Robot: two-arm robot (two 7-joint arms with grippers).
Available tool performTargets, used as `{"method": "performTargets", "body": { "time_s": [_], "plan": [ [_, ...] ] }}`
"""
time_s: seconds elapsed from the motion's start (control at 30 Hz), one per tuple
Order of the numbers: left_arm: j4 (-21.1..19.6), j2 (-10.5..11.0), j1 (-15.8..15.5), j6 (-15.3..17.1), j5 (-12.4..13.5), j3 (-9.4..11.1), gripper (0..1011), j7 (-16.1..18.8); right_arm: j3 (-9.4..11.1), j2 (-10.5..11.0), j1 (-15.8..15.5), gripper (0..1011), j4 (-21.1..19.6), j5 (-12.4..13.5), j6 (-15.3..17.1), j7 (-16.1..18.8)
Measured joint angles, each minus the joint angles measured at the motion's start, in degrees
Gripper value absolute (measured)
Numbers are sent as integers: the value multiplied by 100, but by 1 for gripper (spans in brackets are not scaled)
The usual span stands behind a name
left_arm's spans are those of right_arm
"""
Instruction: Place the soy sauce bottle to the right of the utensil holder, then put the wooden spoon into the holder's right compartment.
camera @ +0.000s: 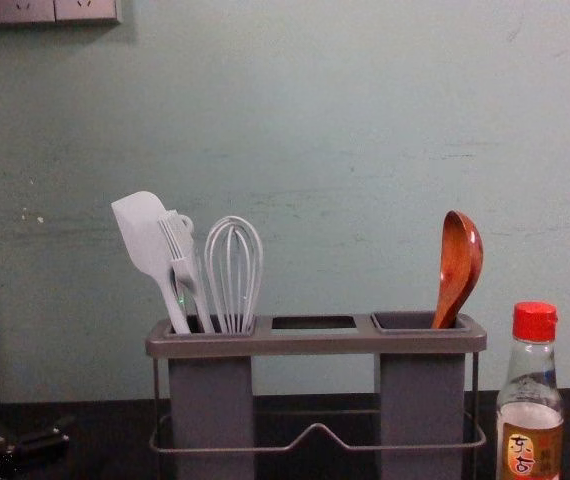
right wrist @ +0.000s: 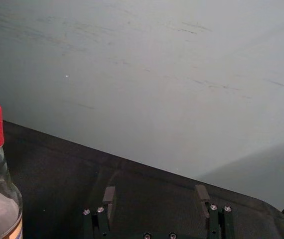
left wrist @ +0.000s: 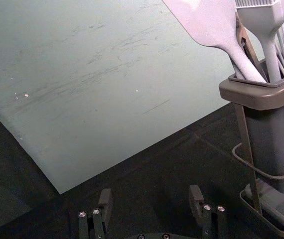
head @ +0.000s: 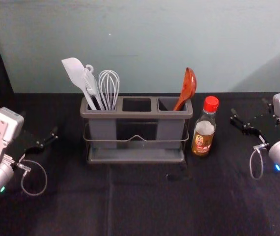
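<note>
Left claw low at the head view's left edge, fingers spread, holding nothing. Right claw over at the right edge, likewise released, bottle just beside it in its wrist view. Both apart from the holder.

Soy sauce bottle: upright on the worktop, red cap on, just beside the utensil holder, to its right. Wooden spoon: handle down in the right compartment, bowl up above the rim, leaning right. Both placements look done; nothing appears left but keeping the arms clear.

Count: one bottle, one wooden spoon, one holder, three compartments. Left compartment: one spatula, one brush, one whisk, plus something partly hidden behind the spatula; cannot tell what.
</note>
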Motion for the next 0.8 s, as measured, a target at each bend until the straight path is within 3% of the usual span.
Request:
{"method": "performTargets", "body": {
  "time_s": [0.8],
  "plan": [
    [0,0,0,0,0,0,1012,0,-5,0,-17,1002,-31,0,27,-2]
  ]
}}
